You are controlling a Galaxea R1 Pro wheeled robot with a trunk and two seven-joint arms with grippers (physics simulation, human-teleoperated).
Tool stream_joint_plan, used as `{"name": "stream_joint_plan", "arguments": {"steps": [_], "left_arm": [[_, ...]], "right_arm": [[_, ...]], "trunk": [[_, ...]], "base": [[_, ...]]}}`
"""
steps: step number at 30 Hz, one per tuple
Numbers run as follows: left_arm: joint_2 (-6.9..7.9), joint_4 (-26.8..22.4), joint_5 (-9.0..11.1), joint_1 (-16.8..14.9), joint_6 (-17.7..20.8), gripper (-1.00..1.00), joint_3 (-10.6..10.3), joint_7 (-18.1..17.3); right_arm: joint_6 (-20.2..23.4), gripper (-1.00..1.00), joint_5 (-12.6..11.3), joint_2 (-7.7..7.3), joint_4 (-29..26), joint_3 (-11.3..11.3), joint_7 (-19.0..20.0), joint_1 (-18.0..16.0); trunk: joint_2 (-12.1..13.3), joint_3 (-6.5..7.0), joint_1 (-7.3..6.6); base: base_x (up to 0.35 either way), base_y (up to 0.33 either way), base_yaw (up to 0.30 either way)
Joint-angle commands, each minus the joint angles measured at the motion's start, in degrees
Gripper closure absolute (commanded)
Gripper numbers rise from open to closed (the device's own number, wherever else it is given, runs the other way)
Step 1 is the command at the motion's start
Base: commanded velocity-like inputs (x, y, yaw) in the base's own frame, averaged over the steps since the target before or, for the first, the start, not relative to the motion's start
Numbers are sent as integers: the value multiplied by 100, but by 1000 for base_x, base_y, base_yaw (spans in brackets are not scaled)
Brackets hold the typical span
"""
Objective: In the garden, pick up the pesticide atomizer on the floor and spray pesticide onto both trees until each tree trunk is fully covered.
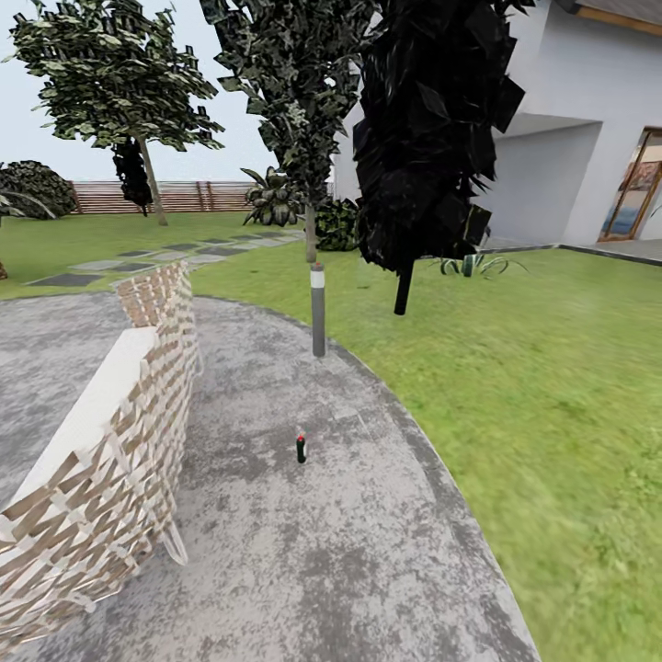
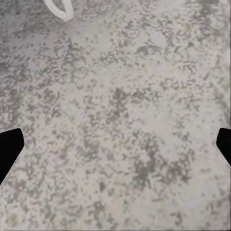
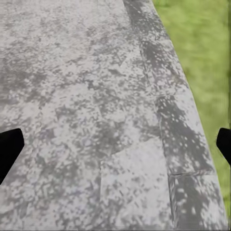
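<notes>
The small dark spray bottle (image 1: 301, 447) stands upright on the grey stone paving (image 1: 276, 552), a little below the middle of the head view and just left of centre. A grey lamp post (image 1: 318, 311) rises beyond it at the paving's edge, and a woven wicker seat (image 1: 110, 441) fills the lower left. Grass (image 1: 533, 386) spreads to the right, with a pale-trunked tree (image 1: 152, 179) in the upper left by the wooden fence (image 1: 184, 196).

The left gripper (image 2: 115, 147) hangs over bare paving, fingertips (image 2: 9, 144) spread to the frame's edges, open and empty. The right gripper (image 3: 115, 147) is likewise wide open above paving beside the grass. The bottle sits well apart from both.
</notes>
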Motion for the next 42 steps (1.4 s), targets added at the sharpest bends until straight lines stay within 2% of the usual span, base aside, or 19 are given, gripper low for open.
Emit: {"name": "stream_joint_plan", "arguments": {"steps": [1, 34, 42], "left_arm": [[0, 0, 0, 0, 0, -100, 1, 0], [8, 8, 0, 0, 0, -100, 5, 0], [8, 8, 0, 0, 0, -100, 6, 0]], "right_arm": [[0, -100, 0, 0, 0, 3, 0, 0], [-2, -100, 8, 0, 0, 18, 0, 0], [-4, -100, 3, 0, 0, 18, 0, 0]], "trunk": [[0, 0, 0], [0, 0, 0], [0, 0, 0]], "base": [[232, -265, 0], [249, -239, 1], [276, -211, 236]]}}
